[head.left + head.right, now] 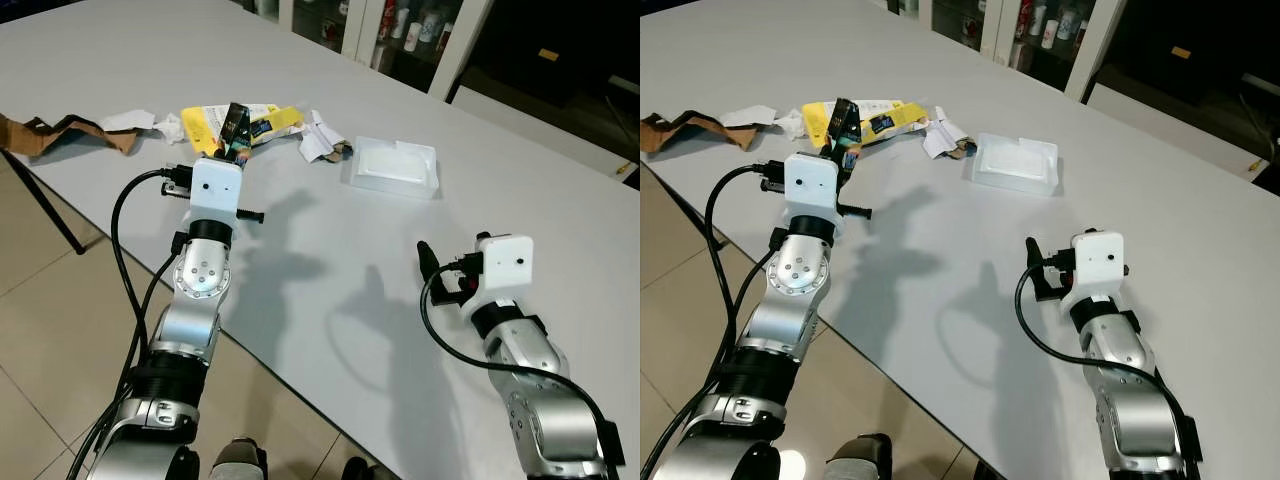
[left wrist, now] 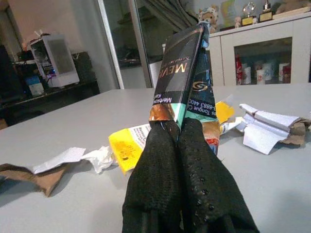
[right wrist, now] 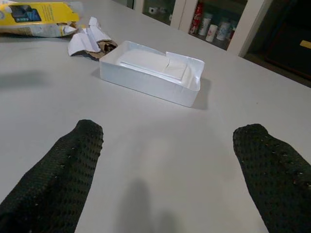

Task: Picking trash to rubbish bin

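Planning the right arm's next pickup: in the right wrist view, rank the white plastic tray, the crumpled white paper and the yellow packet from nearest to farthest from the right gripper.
1. White plastic tray, straight ahead of the right gripper.
2. Crumpled white paper, beyond the tray's corner.
3. Yellow packet, farthest back, by the paper.

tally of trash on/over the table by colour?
Black/dark: 1, pack pinched in left gripper
Yellow: 1, wrapper
White: 3, tray, crumpled paper, folded paper
Brown: 1, torn paper
Total: 6. Right gripper is open, holding nothing.
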Robot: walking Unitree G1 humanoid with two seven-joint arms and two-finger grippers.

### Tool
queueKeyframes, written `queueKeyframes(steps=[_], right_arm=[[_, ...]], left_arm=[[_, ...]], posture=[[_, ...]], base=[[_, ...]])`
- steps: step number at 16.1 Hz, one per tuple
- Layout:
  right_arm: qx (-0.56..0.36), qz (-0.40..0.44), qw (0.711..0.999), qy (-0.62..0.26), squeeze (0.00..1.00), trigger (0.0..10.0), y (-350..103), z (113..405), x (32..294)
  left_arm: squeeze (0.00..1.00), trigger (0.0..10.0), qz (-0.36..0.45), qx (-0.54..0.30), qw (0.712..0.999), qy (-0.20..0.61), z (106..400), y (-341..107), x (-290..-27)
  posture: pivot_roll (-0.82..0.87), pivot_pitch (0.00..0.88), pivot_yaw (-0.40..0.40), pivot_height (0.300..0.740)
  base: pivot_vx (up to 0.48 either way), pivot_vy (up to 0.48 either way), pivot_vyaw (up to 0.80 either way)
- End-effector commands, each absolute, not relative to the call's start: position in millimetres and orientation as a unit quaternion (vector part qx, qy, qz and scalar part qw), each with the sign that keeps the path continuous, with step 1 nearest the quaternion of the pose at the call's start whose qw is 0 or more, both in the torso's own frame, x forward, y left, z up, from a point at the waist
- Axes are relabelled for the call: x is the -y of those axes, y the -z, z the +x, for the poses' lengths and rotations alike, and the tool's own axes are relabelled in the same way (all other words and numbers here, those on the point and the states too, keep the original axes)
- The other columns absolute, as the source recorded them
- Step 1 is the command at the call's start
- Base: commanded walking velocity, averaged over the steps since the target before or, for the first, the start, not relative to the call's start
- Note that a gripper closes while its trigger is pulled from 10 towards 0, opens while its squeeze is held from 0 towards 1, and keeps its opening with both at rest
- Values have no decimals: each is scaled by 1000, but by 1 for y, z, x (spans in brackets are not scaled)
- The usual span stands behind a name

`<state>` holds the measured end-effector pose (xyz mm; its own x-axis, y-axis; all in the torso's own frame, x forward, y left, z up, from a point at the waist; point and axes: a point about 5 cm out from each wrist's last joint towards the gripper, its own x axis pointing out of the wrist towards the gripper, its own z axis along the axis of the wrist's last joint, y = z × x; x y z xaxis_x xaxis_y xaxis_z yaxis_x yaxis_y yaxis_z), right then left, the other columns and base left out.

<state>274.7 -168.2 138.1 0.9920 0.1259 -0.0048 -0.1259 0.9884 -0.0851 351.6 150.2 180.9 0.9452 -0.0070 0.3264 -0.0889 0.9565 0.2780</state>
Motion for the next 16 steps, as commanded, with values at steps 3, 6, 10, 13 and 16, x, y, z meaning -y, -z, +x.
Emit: queueKeyframes(steps=[3, 6, 10, 13, 16], right_arm=[[5, -51, 997, -58, 0, 10000, -139, 284, 176], [10, -51, 997, -60, 0, 10000, -140, 291, 176], [19, -50, 997, -59, 0, 10000, -144, 294, 176], [36, -59, 996, -64, 0, 10000, -149, 300, 173], [46, -62, 994, -72, 0, 10000, -153, 308, 170]], left_arm=[[0, 10000, 161, 173, 971, -28, 347, -187, -153], [0, 10000, 153, 158, 975, -24, 346, -186, -154], [0, 10000, 135, 152, 979, -11, 348, -189, -155], [0, 10000, 138, 157, 978, -11, 349, -197, -159], [0, 10000, 140, 165, 976, -13, 351, -204, -164]], posture=[[291, 186, -108, 740], [298, 189, -110, 740], [294, 196, -113, 740], [296, 205, -109, 740], [306, 219, -107, 740]], base=[[0, 0, 315], [0, 0, 313], [0, 0, 0], [0, 0, 0], [316, 0, 0]])
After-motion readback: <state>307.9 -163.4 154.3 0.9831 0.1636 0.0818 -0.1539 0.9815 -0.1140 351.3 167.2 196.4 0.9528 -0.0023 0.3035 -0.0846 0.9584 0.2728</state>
